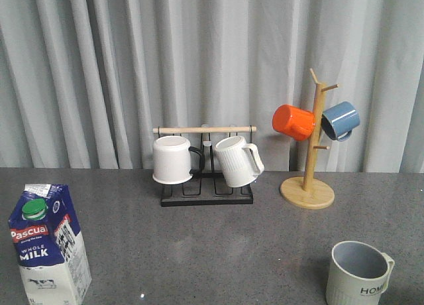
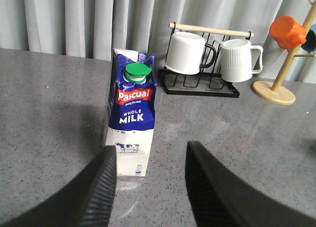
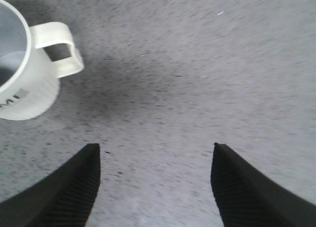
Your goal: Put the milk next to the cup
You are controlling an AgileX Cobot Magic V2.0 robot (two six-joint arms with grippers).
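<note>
Currently the milk point(image 2: 129, 121) stands upright, well apart from the cup point(image 1: 358, 274); the spread, empty left gripper point(image 2: 150, 180) could tip this tall carton by grasping high.

Glossy printed milk point(image 1: 48, 245) carton, glazed smooth cup point(image 1: 358, 274), speckled grey table point(image 1: 218, 252).

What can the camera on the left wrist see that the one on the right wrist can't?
Only the left wrist view shows the milk, the black rack with two white mugs, the wooden mug tree carrying an orange mug, and the curtain. Only the right wrist view shows the cup with its handle, upright. Both show the grey table and an open gripper holding nothing: the left gripper just short of the carton, the right gripper beside the cup.
</note>
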